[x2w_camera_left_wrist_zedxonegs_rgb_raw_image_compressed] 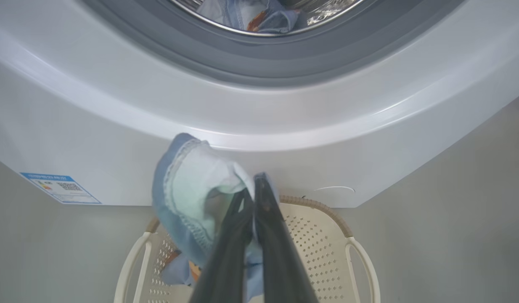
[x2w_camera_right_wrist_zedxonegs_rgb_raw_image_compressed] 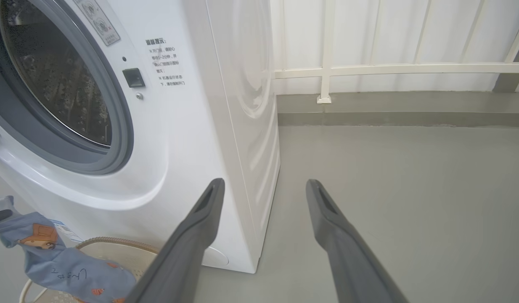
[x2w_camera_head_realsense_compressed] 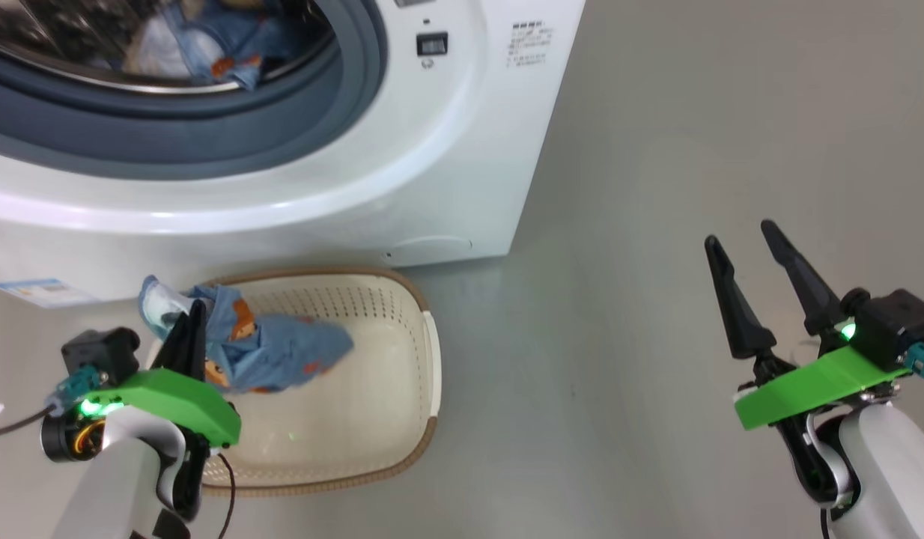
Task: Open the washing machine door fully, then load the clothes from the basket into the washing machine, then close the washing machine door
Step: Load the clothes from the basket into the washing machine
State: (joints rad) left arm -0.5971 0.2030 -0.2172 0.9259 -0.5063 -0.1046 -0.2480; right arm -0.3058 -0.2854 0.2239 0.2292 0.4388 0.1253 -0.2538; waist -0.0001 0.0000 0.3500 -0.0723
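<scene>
– Where is the light blue garment (x2w_camera_head_realsense_compressed: pixel 297 355)?
– Pinched in the left gripper (x2w_camera_head_realsense_compressed: pixel 195 313), whose fingers are pressed together on its upper end, over the left end of the basket (x2w_camera_head_realsense_compressed: pixel 426 442). The rest droops toward the basket's inside.
– And the basket?
– On the floor (x2w_camera_head_realsense_compressed: pixel 657 150), just in front of the washing machine (x2w_camera_head_realsense_compressed: pixel 432 180), below its open mouth. More blue cloth (x2w_camera_head_realsense_compressed: pixel 233 56) lies in the drum (x2w_camera_head_realsense_compressed: pixel 58 37).
– The right gripper (x2w_camera_head_realsense_compressed: pixel 739 233)?
– Fingers spread wide, over the floor, well to the right of the basket.
</scene>
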